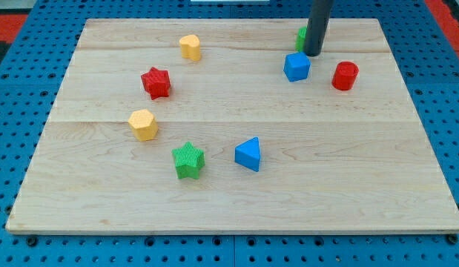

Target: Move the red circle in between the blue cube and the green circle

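The red circle (345, 76) sits on the wooden board at the view's upper right. The blue cube (296, 66) lies just to its left. The green circle (300, 38) is above the blue cube, mostly hidden behind my dark rod. My tip (312, 54) rests just above and right of the blue cube, between it and the green circle, and to the upper left of the red circle. The tip is close to the cube's top right edge; I cannot tell whether it touches.
A yellow block (190, 47) sits at top centre-left, a red star (156, 82) at left, a yellow hexagon (143, 124) below it, a green star (188, 160) and a blue triangle (248, 153) at lower centre. The board's edge (236, 230) borders blue pegboard.
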### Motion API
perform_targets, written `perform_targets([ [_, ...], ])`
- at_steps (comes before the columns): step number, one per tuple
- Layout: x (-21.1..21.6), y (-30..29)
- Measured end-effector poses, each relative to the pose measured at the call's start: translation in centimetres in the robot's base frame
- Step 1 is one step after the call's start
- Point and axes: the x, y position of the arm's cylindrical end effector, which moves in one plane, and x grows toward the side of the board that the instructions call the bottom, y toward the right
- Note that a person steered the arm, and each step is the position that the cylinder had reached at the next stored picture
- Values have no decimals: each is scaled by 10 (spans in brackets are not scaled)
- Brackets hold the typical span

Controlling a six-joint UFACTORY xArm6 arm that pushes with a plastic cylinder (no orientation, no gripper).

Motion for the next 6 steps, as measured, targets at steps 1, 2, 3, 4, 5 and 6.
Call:
perform_targets([
  [1,-9,-46],
  [2,-22,-67],
  [3,-18,-17],
  [4,13,-51],
  [5,39,-52],
  [6,61,-112],
])
